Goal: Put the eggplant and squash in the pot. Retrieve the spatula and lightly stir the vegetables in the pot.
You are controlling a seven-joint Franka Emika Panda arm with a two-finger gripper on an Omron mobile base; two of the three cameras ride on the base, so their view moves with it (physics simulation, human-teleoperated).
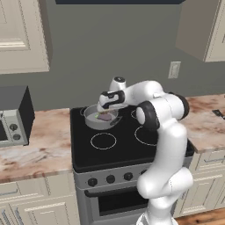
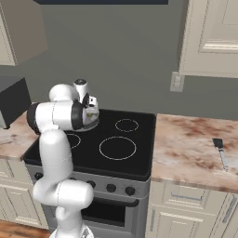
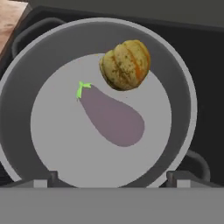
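Grey metal pot (image 3: 17, 105) sits on the back-left burner of the black stove (image 1: 127, 149). Eggplant (image 3: 111, 117) lies flat on the pot floor, green stem toward the upper left in my hand view. Squash (image 3: 126, 64) is inside the pot too, just beside the eggplant's stem half, against the sloping wall; whether it rests on the floor or is still off it, I cannot tell. The two look close, possibly touching.

My pincer (image 3: 111, 179) hangs directly over the pot with its fingertips (image 3: 46, 178) spread wide, one at each lower corner of the hand view, gripping nothing. From the left base view my pincer (image 1: 104, 105) sits just above the pot rim (image 1: 90, 121), forearm reaching in from the right.

Spatula (image 2: 219, 149) lies on the marble counter (image 2: 186, 144) right of the stove, well apart from the pot. Microwave (image 1: 13, 118) stands on the counter to the left.
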